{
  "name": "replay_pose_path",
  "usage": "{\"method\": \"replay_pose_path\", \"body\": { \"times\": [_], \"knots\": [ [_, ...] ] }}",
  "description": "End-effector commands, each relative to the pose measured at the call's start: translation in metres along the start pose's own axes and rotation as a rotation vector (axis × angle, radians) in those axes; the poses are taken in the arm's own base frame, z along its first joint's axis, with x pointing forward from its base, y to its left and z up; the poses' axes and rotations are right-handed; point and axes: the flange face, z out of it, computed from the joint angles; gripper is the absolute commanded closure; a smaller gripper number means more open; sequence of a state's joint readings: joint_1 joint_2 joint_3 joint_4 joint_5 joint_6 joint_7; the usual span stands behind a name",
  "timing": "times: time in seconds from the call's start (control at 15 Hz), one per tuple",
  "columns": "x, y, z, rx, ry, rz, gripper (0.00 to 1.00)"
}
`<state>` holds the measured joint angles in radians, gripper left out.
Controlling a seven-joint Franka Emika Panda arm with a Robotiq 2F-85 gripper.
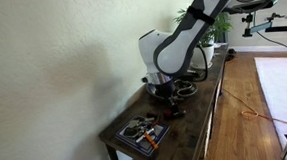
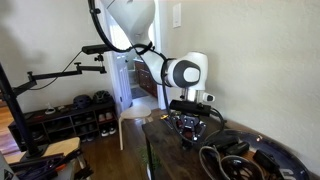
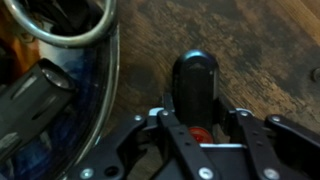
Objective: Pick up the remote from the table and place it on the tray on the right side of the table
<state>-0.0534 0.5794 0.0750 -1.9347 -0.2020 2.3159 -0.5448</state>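
Note:
The remote (image 3: 195,80) is a small dark oblong with a red button, lying flat on the dark wooden table (image 3: 265,45). In the wrist view my gripper (image 3: 202,125) is open and low over it, one finger on each side of the remote's near end, with a small gap on the right. The round dark tray (image 3: 103,55) with curved dark shapes inside lies just left of the remote in that view. In both exterior views the gripper (image 1: 171,100) (image 2: 190,128) points down at the table (image 1: 201,127), next to the tray (image 2: 262,150). The remote is barely visible under it.
A flat rectangular tray of small items (image 1: 142,133) sits at the near end of the table. A potted plant (image 1: 219,30) stands at the far end. A wall runs along one long side of the table. The other side opens onto wood floor.

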Motion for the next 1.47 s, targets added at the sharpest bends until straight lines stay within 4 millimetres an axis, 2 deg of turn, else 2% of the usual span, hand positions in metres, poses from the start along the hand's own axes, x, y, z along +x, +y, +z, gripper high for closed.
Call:
{"method": "replay_pose_path", "body": {
  "times": [0.0,0.13,0.4,0.67,0.87,1.0,1.4],
  "knots": [
    [-0.009,-0.014,-0.013,0.007,0.03,-0.002,0.81],
    [-0.011,-0.02,-0.026,0.005,0.047,0.004,0.81],
    [-0.021,-0.026,-0.067,-0.028,0.086,0.031,0.81],
    [-0.038,-0.012,-0.106,-0.093,0.109,0.082,0.81],
    [-0.049,0.015,-0.121,-0.134,0.129,0.139,0.81],
    [-0.055,0.036,-0.124,-0.151,0.138,0.176,0.81],
    [-0.068,0.094,-0.116,-0.167,0.145,0.272,0.81]
  ]
}}
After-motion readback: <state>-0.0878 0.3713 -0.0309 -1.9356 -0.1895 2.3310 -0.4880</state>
